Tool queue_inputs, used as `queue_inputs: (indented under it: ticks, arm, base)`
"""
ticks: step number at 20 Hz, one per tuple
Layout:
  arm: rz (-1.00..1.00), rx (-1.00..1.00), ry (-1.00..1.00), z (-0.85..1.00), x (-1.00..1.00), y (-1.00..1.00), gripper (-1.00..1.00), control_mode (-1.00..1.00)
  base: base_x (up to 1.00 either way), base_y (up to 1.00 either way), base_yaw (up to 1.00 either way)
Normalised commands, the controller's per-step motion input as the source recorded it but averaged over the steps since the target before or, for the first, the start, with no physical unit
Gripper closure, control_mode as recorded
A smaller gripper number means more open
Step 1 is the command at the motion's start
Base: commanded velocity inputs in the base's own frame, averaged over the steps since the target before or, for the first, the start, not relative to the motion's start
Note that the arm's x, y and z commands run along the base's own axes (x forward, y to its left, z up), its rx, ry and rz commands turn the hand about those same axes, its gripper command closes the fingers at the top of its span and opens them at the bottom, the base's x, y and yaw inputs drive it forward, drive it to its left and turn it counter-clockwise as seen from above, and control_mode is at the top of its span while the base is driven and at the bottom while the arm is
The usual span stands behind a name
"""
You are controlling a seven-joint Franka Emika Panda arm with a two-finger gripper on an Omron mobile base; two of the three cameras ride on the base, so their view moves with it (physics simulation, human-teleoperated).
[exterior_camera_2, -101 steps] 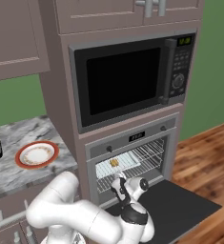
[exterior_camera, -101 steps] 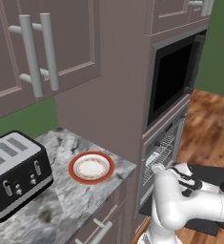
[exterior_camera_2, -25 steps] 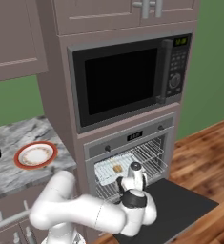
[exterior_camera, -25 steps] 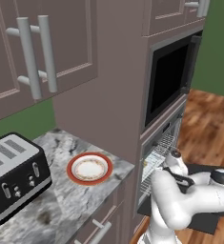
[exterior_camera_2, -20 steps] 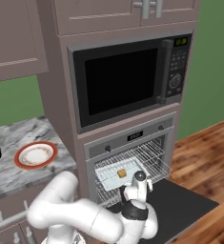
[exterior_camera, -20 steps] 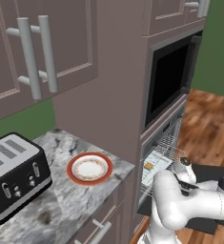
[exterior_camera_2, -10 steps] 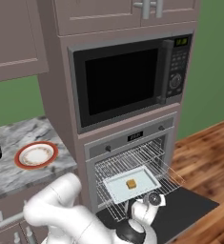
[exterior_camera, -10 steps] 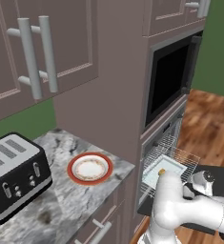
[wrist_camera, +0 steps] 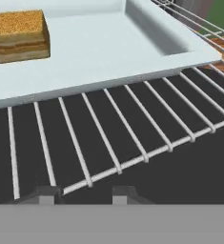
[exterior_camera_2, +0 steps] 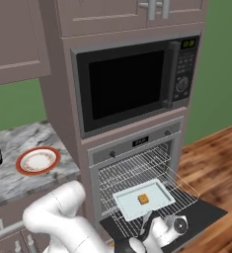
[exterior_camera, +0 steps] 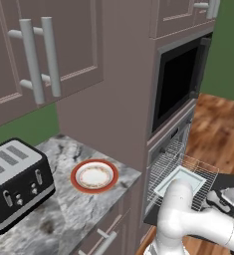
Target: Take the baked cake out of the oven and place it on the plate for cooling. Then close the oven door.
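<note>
- walls (exterior_camera_2: pixel 14 101) are plain green, pretty flat lighting
- wood plank floor (exterior_camera_2: pixel 216 168) on the right, warm brown
- taupe upper cabinets (exterior_camera: pixel 63 45) with chunky silver bar handles (exterior_camera: pixel 36 60)
- grey marble tabletop (exterior_camera: pixel 68 199), black toaster (exterior_camera: pixel 16 187) near its left edge
- black microwave (exterior_camera_2: pixel 132 81) built into the tall cabinet column

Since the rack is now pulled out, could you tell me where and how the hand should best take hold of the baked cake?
Probably grip the baked cake across its two flat vertical sides, coming from above. It is a small square block sitting flat on the baking tray, whose raised rim hinders a low sideways approach.
</note>
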Motion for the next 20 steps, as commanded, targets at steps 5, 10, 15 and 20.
queue_inputs:
  ticks: [5,10,15,20]
  arm:
    - [0.07,0.01,-0.12,-0.92,-1.00,-1.00,1.00,-1.00]
    - [0.03,0.00,-0.14,-0.37,-0.92,-0.79,1.00,-1.00]
    - [0.03,0.04,-0.05,0.65,-0.37,-0.30,1.00,-1.00]
    - [0.00,0.00,0.05,1.00,-0.06,-0.02,-1.00,-1.00]
  base:
    - [0.00,0.00,0.00]
    - [0.00,0.00,0.00]
    - [0.00,0.00,0.00]
    - [0.00,0.00,0.00]
